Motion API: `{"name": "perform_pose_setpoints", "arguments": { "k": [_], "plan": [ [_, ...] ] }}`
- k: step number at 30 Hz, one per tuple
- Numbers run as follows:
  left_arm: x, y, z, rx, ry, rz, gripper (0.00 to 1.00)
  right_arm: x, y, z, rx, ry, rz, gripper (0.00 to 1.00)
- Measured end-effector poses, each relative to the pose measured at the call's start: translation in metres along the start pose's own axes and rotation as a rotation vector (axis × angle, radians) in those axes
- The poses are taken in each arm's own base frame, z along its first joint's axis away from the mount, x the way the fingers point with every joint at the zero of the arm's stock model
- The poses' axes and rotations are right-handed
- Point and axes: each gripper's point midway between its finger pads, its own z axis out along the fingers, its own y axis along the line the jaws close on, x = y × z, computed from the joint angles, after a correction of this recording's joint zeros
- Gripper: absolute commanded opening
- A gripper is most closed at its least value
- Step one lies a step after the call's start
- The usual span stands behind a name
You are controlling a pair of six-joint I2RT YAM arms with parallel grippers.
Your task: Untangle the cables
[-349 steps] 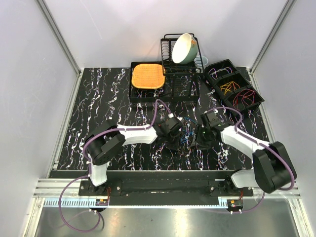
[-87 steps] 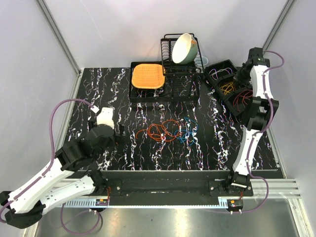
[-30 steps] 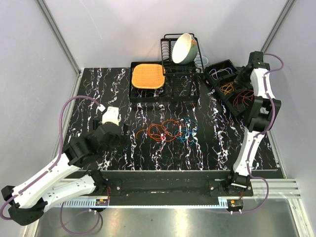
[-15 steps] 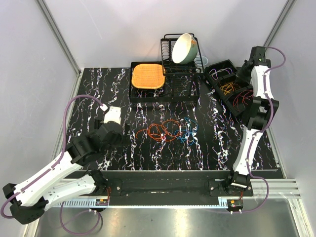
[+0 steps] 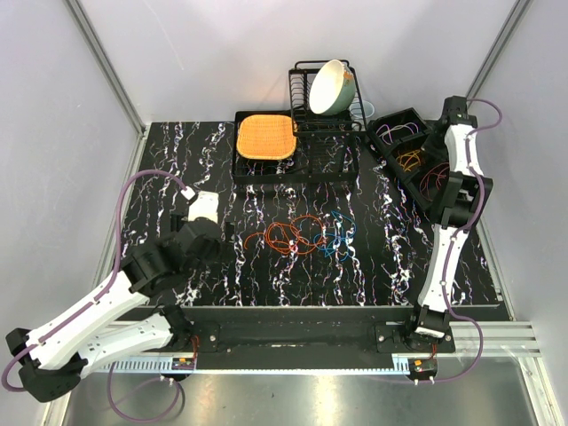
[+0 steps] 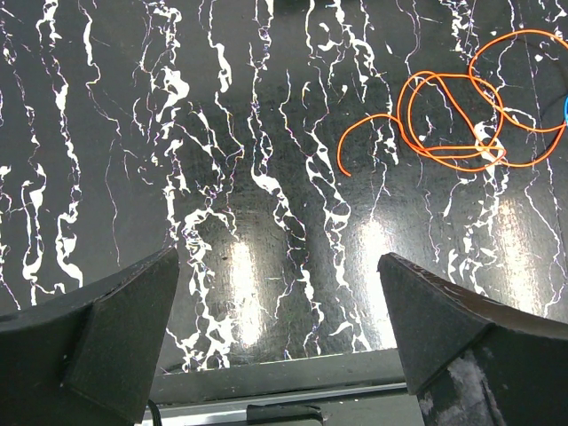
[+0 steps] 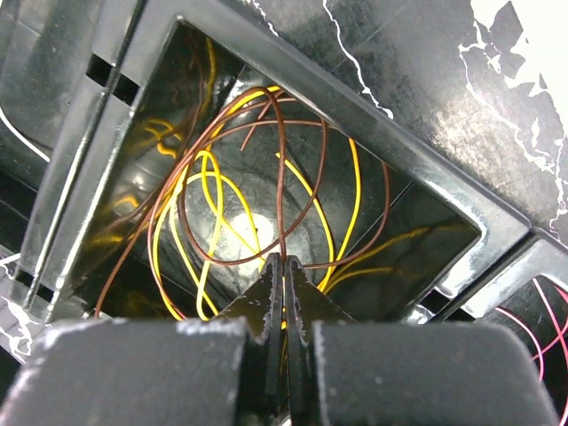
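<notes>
A tangle of cables lies mid-table: orange loops joined to blue ones. My left gripper hovers left of them, open and empty; in its wrist view the gripper has bare table between its jaws, and the orange cable lies up and to the right. My right gripper reaches into the middle compartment of the black divided tray. In the right wrist view the gripper is shut, a thin brown cable running into the tips above yellow cables.
A black dish rack holding a tilted bowl stands at the back, with an orange mat on a black tray beside it. The divided tray's other compartments hold purple wires and red wires. White walls close in both sides.
My right gripper has closed its jaws over the tray's middle compartment and its wrist has shifted slightly. The left arm has edged a little towards the cables.
</notes>
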Motion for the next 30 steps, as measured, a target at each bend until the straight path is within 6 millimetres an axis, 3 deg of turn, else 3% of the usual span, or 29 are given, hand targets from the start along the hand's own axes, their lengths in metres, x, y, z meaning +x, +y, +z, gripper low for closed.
{"name": "perform_pose_setpoints", "arguments": {
  "k": [3, 5, 9, 13, 22, 26, 30],
  "plan": [
    [0.0, 0.0, 0.0, 0.0, 0.001, 0.001, 0.99, -0.002, 0.001, -0.001, -0.002, -0.005, 0.001, 0.13],
    [0.0, 0.0, 0.0, -0.001, 0.001, 0.0, 0.99, -0.002, 0.001, -0.002, -0.002, -0.005, 0.002, 0.31],
    [0.0, 0.0, 0.0, -0.001, 0.001, 0.0, 0.99, -0.006, 0.002, -0.012, -0.009, -0.016, 0.008, 0.52],
    [0.0, 0.0, 0.0, -0.001, 0.001, 0.0, 0.99, -0.018, 0.006, -0.039, -0.022, -0.052, 0.012, 0.56],
    [0.003, -0.002, 0.005, -0.012, 0.022, 0.015, 0.99, -0.041, 0.015, -0.139, -0.085, -0.172, 0.03, 0.6],
    [0.013, -0.007, 0.02, -0.052, 0.093, 0.046, 0.98, -0.029, 0.02, -0.173, -0.124, -0.188, 0.037, 0.62],
    [0.024, -0.025, 0.041, -0.063, 0.182, 0.063, 0.95, 0.006, 0.034, -0.199, -0.193, -0.173, 0.032, 0.63]
  ]
}}
